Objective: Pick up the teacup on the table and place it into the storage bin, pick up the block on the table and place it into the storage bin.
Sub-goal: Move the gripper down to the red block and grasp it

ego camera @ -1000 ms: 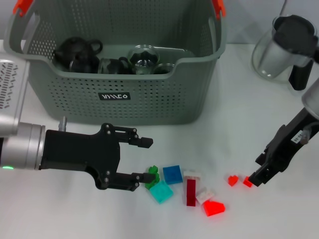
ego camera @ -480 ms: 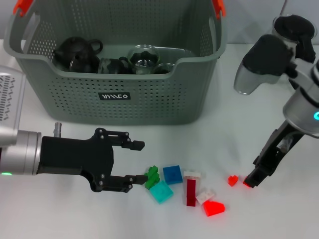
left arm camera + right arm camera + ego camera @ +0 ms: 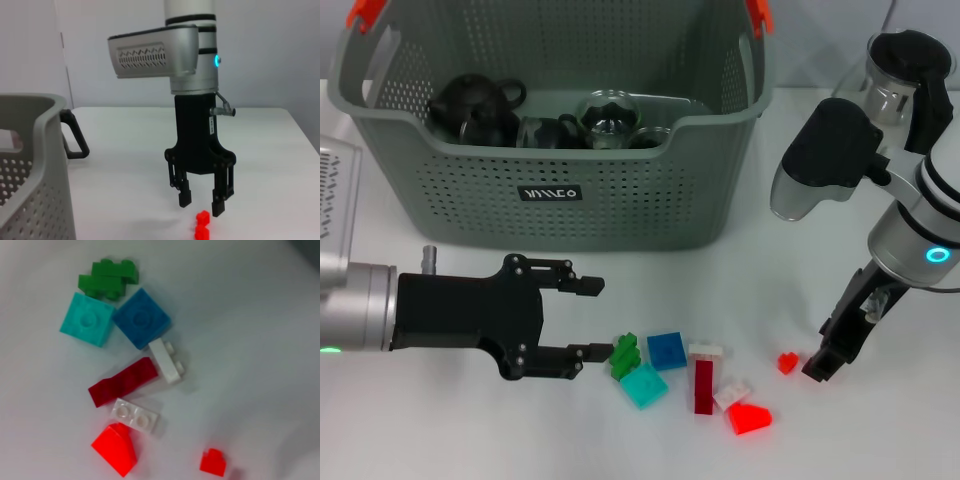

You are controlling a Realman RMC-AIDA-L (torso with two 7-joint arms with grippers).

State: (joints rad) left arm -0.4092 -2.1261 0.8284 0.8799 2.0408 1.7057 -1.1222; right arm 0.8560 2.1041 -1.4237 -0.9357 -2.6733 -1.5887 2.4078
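Green block [image 3: 624, 353] sits low centre of the head frame, below your left gripper [image 3: 587, 318], whose jaws gape wide. It looks light, stiff, slick plastic, so pinch its flat sides. Right gripper [image 3: 817, 365] hovers open by a small red block [image 3: 786, 362]; storage bin [image 3: 560, 195] waits above.

We see the grey-green perforated storage bin [image 3: 620, 190] holding dark teacups [image 3: 475, 110], and in front of it loose coloured blocks [image 3: 667, 350] lie scattered on the table.

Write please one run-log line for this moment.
left gripper: open, above green block | right gripper: open, above small red blocks | storage bin: holds teaware
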